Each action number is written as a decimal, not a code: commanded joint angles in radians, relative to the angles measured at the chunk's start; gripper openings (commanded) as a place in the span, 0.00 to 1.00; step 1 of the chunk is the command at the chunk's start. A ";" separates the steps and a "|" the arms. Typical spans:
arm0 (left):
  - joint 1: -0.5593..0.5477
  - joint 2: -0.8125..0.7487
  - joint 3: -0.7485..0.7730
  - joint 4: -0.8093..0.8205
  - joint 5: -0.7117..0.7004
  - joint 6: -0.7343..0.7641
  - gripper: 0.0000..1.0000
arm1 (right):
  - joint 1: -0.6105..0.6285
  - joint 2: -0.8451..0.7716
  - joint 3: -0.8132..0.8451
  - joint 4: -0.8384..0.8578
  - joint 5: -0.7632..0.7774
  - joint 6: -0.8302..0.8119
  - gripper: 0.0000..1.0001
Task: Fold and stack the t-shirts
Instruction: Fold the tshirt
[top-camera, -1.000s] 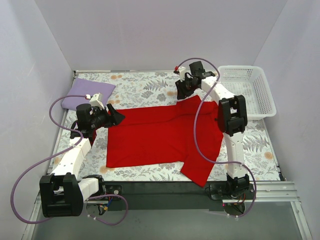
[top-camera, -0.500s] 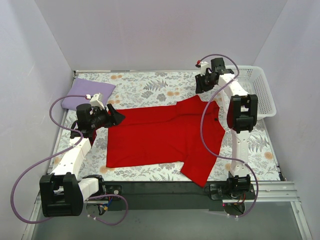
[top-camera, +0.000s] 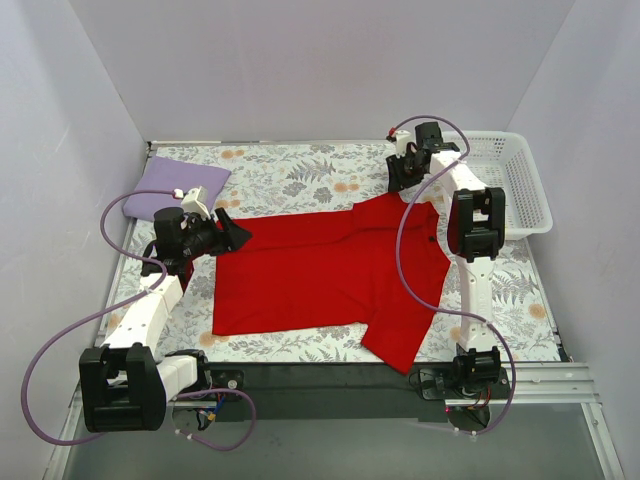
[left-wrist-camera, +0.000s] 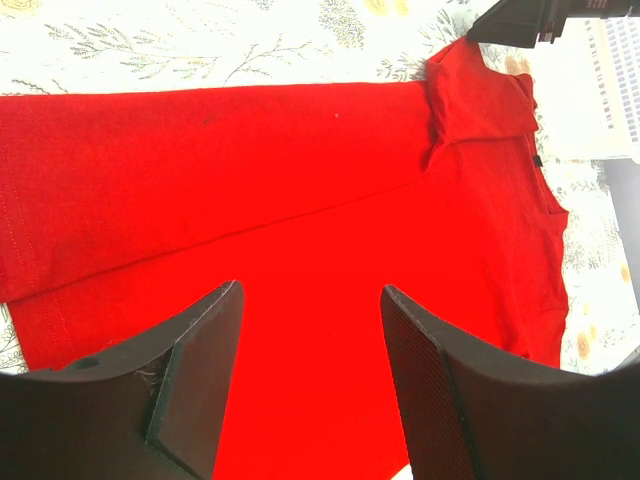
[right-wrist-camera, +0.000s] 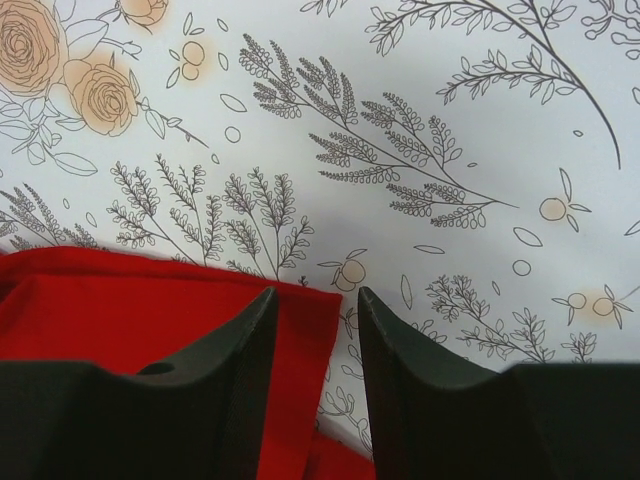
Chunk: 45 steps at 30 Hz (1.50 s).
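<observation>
The red t-shirt (top-camera: 320, 270) lies spread flat mid-table, one sleeve at the far right, one hanging towards the near edge. The lavender t-shirt (top-camera: 172, 186) lies folded at the far left. My left gripper (top-camera: 236, 233) is open and empty at the red shirt's left edge; in the left wrist view (left-wrist-camera: 312, 300) red cloth (left-wrist-camera: 300, 180) fills the space between and beyond its fingers. My right gripper (top-camera: 396, 178) is open and empty above the far sleeve; in the right wrist view (right-wrist-camera: 316, 300) the sleeve corner (right-wrist-camera: 300, 330) lies between its fingers.
A white lattice basket (top-camera: 497, 180) stands at the far right corner. The grey floral-print cloth (top-camera: 300, 175) covers the table. White walls close in the left, back and right sides.
My right gripper swung from the shirt's far edge rightwards to the far sleeve, then settled slightly left. The left arm and both shirts have not moved.
</observation>
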 joint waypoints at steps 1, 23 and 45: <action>-0.005 0.000 0.014 -0.002 0.016 0.016 0.56 | -0.005 0.007 0.017 0.003 -0.012 -0.001 0.44; -0.009 -0.013 0.013 -0.002 0.025 0.013 0.56 | -0.037 -0.175 -0.128 0.009 -0.110 -0.013 0.01; -0.010 -0.014 0.010 0.001 0.048 0.010 0.56 | -0.045 -0.450 -0.503 0.014 -0.239 -0.114 0.01</action>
